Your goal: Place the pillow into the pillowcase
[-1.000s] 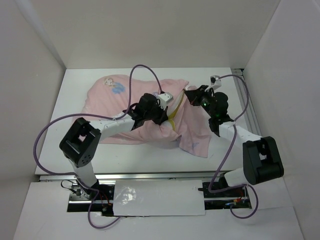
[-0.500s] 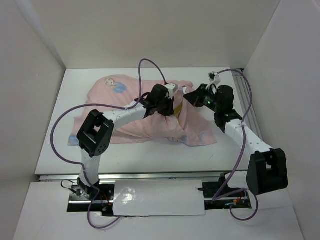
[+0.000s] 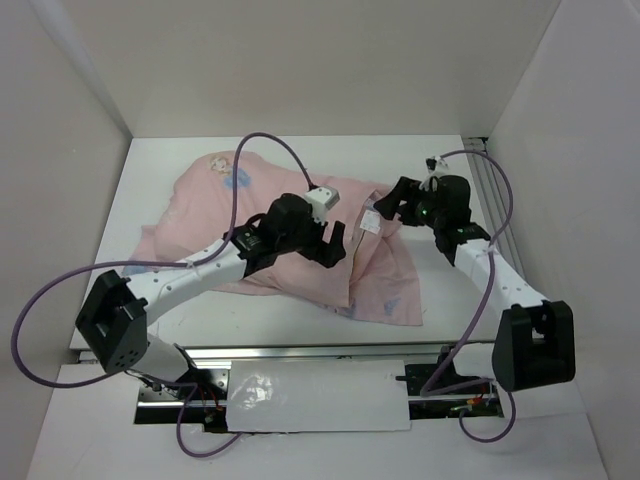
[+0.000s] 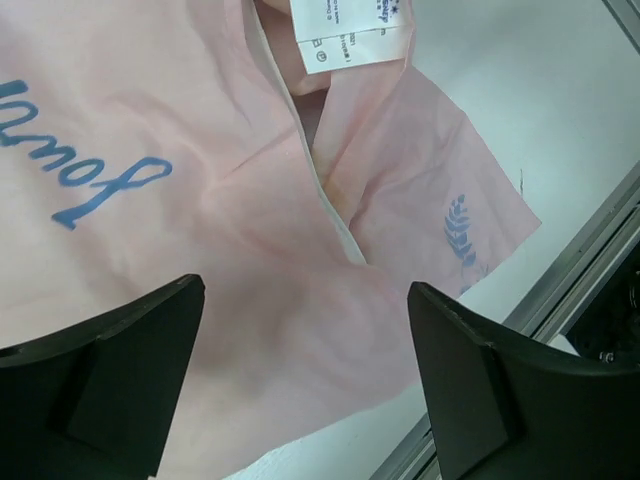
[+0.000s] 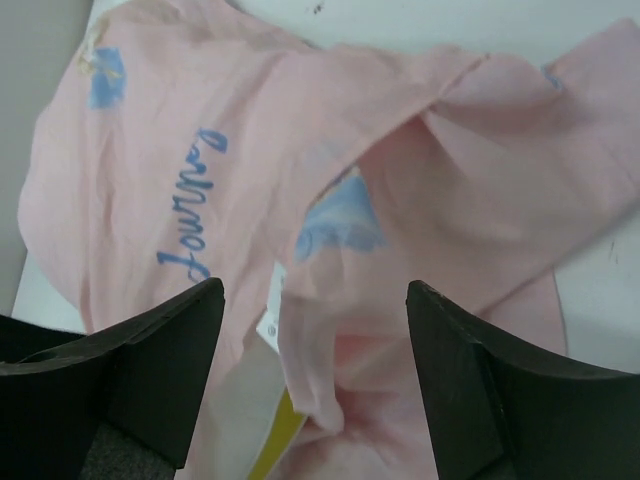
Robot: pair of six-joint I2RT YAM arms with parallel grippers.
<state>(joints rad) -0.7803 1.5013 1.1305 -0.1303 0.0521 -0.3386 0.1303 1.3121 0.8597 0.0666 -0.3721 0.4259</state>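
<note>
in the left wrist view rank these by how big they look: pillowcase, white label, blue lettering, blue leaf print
1. pillowcase, fills most of the frame
2. blue lettering, cut off at the left edge
3. white label, cut off at the top, so close to the lettering
4. blue leaf print

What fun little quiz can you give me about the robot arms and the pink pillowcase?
1. True or false: the left gripper is squeezing the pillowcase.
2. What colour is the writing on the pillowcase? A) blue B) green C) red
3. Fill in the gap: in the right wrist view, near the open right gripper, a ______ edge of the pillow peeks out of the pillowcase.

Key: 1. False: its fingers are wide apart with nothing between them. 2. A. 3. yellow.
</note>
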